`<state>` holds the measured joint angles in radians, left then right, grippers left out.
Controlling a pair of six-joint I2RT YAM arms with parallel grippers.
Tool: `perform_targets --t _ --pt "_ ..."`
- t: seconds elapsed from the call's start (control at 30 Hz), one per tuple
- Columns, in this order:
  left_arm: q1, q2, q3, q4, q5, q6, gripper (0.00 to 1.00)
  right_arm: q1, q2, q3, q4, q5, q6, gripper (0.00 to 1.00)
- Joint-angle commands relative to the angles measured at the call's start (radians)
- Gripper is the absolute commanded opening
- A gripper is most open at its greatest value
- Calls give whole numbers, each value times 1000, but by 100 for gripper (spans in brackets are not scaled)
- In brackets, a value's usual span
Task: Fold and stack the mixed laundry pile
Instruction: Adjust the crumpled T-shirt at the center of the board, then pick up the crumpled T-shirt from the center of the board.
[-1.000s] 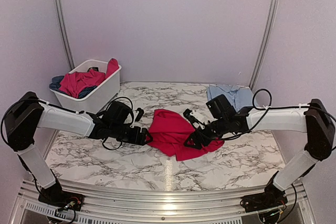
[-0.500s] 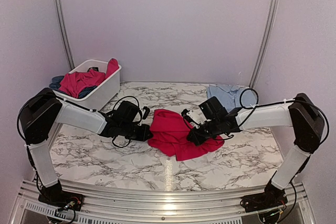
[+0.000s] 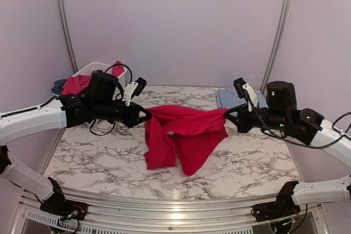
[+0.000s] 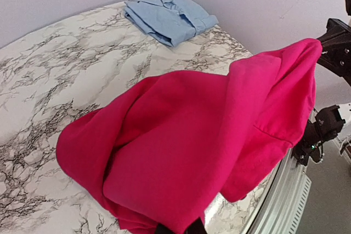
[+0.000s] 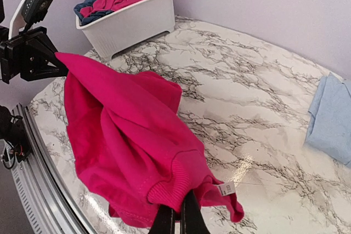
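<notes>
Red garment [image 3: 186,130] stretched between left jaws and right jaws, each clamped on one end

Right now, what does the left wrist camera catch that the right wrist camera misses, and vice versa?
Left wrist only: the right gripper seen from outside, pinching one end of the red garment. Right wrist only: the left gripper likewise on the other end, and the white basket of clothes. Both: the red garment hanging between them, the marble table, and the light blue shirt, though the right wrist catches just its edge.
</notes>
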<state>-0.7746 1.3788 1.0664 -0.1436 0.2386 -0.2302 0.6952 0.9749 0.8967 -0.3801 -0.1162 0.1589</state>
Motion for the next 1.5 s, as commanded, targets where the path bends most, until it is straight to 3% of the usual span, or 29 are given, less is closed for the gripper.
perform_targets --t 0.0,0.13,0.3,0.37,0.43,0.47,0.5,0.53,0.57,0.67,0.8,1.0,1.2,1.47 --pt "-7 -96 50 -157 136 90 0 -9 -92 66 -124 12 65 0" --pt "-4 11 134 -179 148 131 0 -45 -64 97 -134 66 60 0" --pt "134 194 216 -129 162 94 0 -315 31 35 -71 -20 50 0" --pt "168 275 257 -135 45 97 0 -354 76 16 -28 19 29 0" --pt "181 346 304 -161 -87 89 32 -369 146 18 -3 48 6 1" --pt "183 368 319 -173 -120 83 49 -377 186 29 -6 42 1 26" --pt "184 373 313 -173 -148 73 57 -382 226 45 -19 27 -1 43" --pt "183 360 293 -167 -159 59 63 -382 241 59 -38 6 -2 51" --pt "182 333 260 -157 -160 43 65 -380 235 62 -47 -29 -2 53" --pt "178 190 105 -109 -168 -1 70 -350 168 17 -62 -190 8 51" --pt "145 7 -111 -98 -149 -49 71 -192 111 -113 -52 -239 68 44" --pt "62 -146 -350 -56 -161 -172 71 -105 195 -269 79 -285 133 43" --pt "40 -168 -403 -36 -160 -203 71 -85 372 -290 221 -289 118 44" --pt "38 -173 -395 -37 -180 -203 71 -67 471 -249 213 -252 99 40"
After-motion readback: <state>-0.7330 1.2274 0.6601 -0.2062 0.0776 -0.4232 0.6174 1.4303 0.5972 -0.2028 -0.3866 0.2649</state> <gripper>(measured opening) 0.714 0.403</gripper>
